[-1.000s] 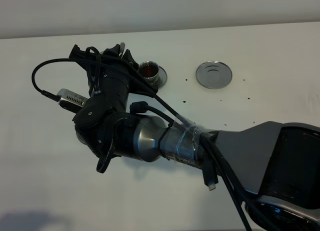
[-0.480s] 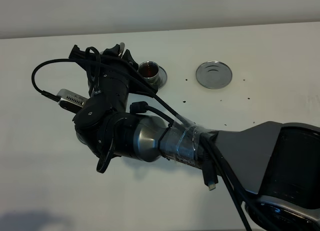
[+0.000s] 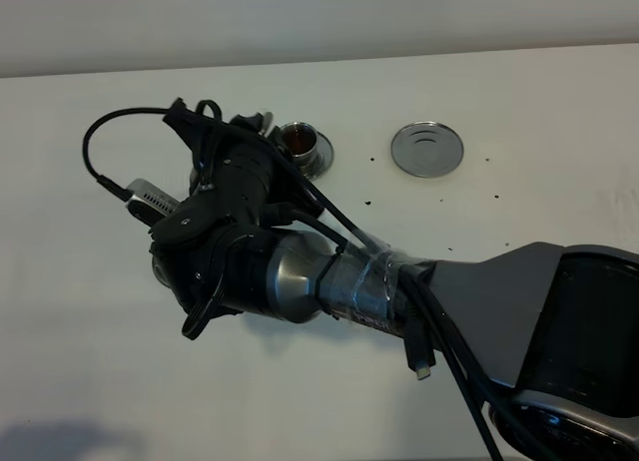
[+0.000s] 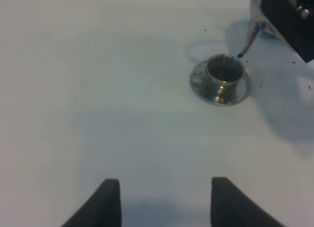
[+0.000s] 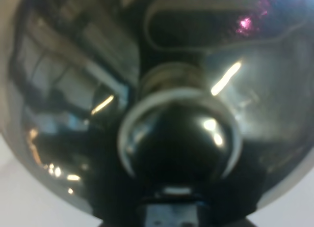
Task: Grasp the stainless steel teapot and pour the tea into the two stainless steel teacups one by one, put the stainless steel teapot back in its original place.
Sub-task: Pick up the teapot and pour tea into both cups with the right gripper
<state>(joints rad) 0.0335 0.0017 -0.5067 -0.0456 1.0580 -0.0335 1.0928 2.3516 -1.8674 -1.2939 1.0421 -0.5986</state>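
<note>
My right gripper (image 3: 232, 134) reaches across to the left and is shut on the stainless steel teapot (image 4: 269, 10), which the arm hides in the high view. The pot's domed lid and knob (image 5: 179, 143) fill the right wrist view. Its thin spout (image 4: 248, 39) ends just above a steel teacup (image 4: 223, 72) on its saucer. The other teacup (image 3: 304, 142), with reddish tea in it, stands just right of the gripper. The round steel disc (image 3: 427, 148) lies bare further right. My left gripper (image 4: 164, 202) hovers open over the bare table, well short of the cup.
The right arm's forearm (image 3: 329, 276) and its cables cross the middle of the white table (image 3: 539, 112). Small dark specks (image 3: 496, 195) dot the surface near the disc. The table's back edge meets a pale wall.
In the last half second the right wrist has rolled and shifted slightly right, taking the teapot with it. The visible cup and the disc have not moved.
</note>
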